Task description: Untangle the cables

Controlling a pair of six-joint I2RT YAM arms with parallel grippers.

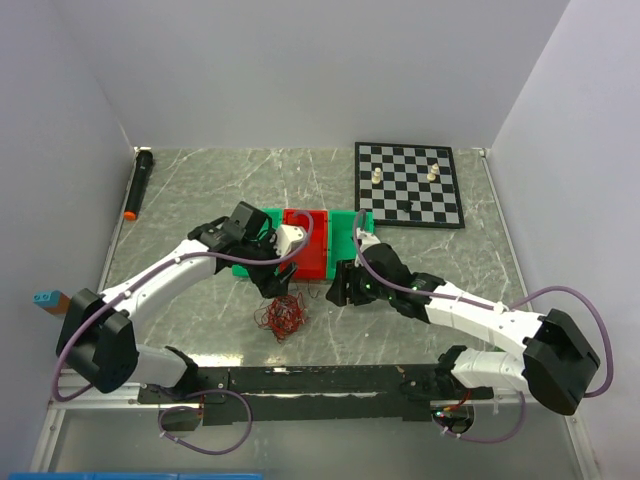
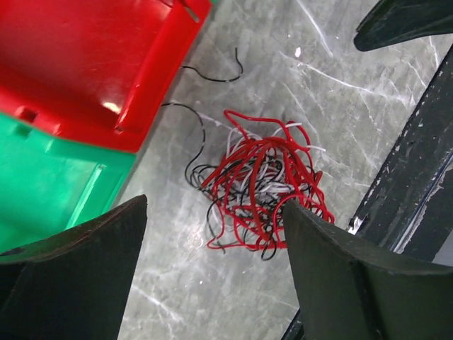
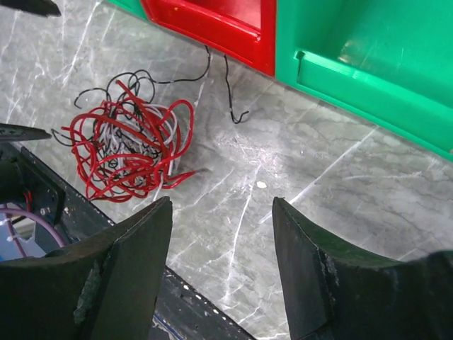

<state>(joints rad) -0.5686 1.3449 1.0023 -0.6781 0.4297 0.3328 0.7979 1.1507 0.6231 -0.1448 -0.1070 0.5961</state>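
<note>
The cables (image 1: pixel 284 318) lie on the marble table as one tangled ball of red, white and black wire, just in front of the bins. In the left wrist view the cables (image 2: pixel 262 188) sit on the tabletop below and between my fingers, nearer the right one. My left gripper (image 2: pixel 216 205) is open and empty, hovering over the ball (image 1: pixel 268 285). My right gripper (image 3: pixel 221 205) is open over bare marble, with the cables (image 3: pixel 127 149) to its upper left. In the top view the right gripper (image 1: pixel 340 290) hangs to the right of the ball. Thin black strands (image 3: pixel 230 92) trail toward the bins.
A red bin (image 1: pixel 308 245) stands between two green bins (image 1: pixel 350 232), (image 1: pixel 243 268) just behind the cables. A chessboard (image 1: pixel 410 183) with two pale pieces lies at the back right. A black marker (image 1: pixel 138 185) lies at the far left. A black rail (image 1: pixel 320 380) runs along the near edge.
</note>
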